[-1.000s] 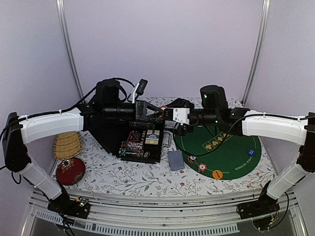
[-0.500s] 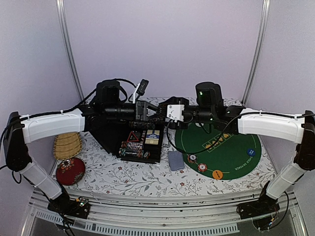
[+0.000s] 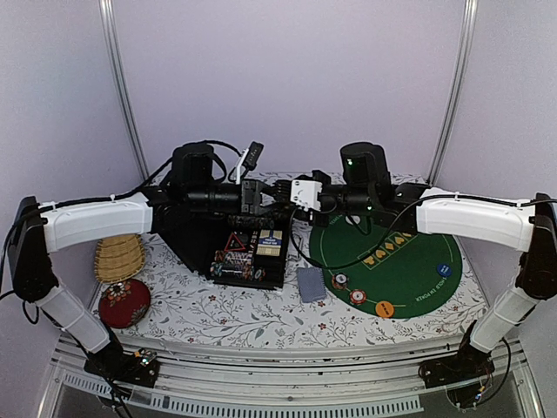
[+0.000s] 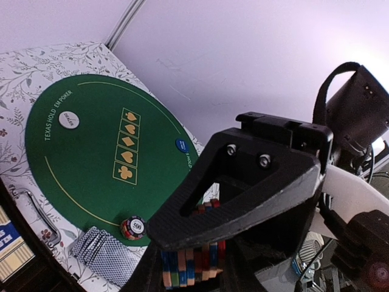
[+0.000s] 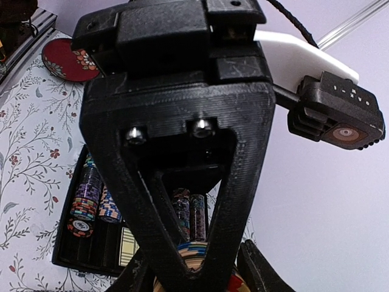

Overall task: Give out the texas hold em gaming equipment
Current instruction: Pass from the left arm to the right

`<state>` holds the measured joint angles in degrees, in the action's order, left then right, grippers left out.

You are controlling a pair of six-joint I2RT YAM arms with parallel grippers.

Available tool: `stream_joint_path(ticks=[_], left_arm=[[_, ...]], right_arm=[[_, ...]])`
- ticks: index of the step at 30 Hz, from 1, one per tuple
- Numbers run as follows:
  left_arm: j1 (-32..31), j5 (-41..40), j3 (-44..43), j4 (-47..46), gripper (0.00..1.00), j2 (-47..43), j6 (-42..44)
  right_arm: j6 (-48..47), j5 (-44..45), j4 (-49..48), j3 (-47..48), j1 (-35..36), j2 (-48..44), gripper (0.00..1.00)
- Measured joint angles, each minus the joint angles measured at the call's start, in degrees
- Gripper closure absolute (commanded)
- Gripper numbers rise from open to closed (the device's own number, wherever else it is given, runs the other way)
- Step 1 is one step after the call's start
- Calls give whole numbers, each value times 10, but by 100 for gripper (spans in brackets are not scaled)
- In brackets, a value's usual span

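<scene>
Top external shows the left gripper (image 3: 275,199) and right gripper (image 3: 287,195) tip to tip in mid-air above the black case (image 3: 248,254). The left one clamps a stack of poker chips (image 4: 188,267). The right straddles that stack, but I cannot tell whether it grips.

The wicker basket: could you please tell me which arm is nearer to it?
Left. The left arm passes over the wicker basket; the right arm reaches over the green mat.

High rear overview, close wrist views, left shares green mat (image 3: 418,279)
</scene>
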<state>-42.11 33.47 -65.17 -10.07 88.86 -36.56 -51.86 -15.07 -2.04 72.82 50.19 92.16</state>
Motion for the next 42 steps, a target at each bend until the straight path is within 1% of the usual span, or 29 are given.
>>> stream_joint_path(ticks=[1, 3, 4, 7, 8, 10, 16, 17, 18, 19, 20, 23, 24, 26, 27, 31, 34, 36, 40, 41, 42], left_arm=[[0, 1, 0, -1, 96, 1, -1], [0, 4, 1, -4, 84, 3, -2], [1, 6, 1, -6, 79, 6, -3], [3, 10, 1, -16, 74, 15, -7], [4, 12, 1, -17, 72, 16, -9], [5, 14, 3, -25, 70, 21, -12], [5, 25, 14, -50, 69, 29, -26], [5, 26, 14, -53, 70, 31, -28], [5, 28, 14, -57, 76, 33, -29], [5, 29, 14, -60, 89, 35, -31], [6, 31, 14, -61, 100, 37, -32], [7, 34, 15, -68, 100, 39, -37], [7, 33, 16, -69, 100, 39, -37], [7, 30, 19, -78, 100, 39, -36], [6, 30, 23, -81, 100, 38, -36], [3, 24, 42, -96, 100, 35, -38], [2, 21, 49, -107, 100, 35, -41], [2, 21, 52, -117, 100, 35, -45], [2, 23, 52, -133, 100, 35, -52], [2, 23, 52, -136, 100, 35, -53], [2, 23, 52, -137, 100, 35, -54]], right_arm=[[0, 0, 1, 0, 0, 0, 77], [2, 2, 6, 1, 0, 0, 80], [2, 3, 10, 2, 0, 1, 85], [5, 10, 25, 10, 0, 5, 94], [6, 12, 30, 14, 0, 7, 96], [10, 15, 40, 18, -1, 9, 96], [16, 17, 55, 19, -1, 9, 97], [17, 17, 57, 19, -1, 9, 97], [17, 18, 58, 19, -1, 9, 97], [17, 19, 59, 19, -1, 9, 92], [17, 20, 62, 19, -1, 9, 85], [17, 23, 64, 20, -2, 9, 55], [18, 25, 63, 20, -2, 9, 48], [22, 28, 56, 17, -2, 9, 40], [23, 33, 44, 11, 0, 9, 38], [41, 52, 16, -10, 1, 6, 35], [60, 66, 1, -21, 4, 5, 29], [70, 75, -7, -23, 5, 5, 28], [81, 84, -20, -32, 9, 1, 30], [82, 87, -21, -34, 9, 1, 34], [83, 88, -21, -35, 9, 1, 39]])
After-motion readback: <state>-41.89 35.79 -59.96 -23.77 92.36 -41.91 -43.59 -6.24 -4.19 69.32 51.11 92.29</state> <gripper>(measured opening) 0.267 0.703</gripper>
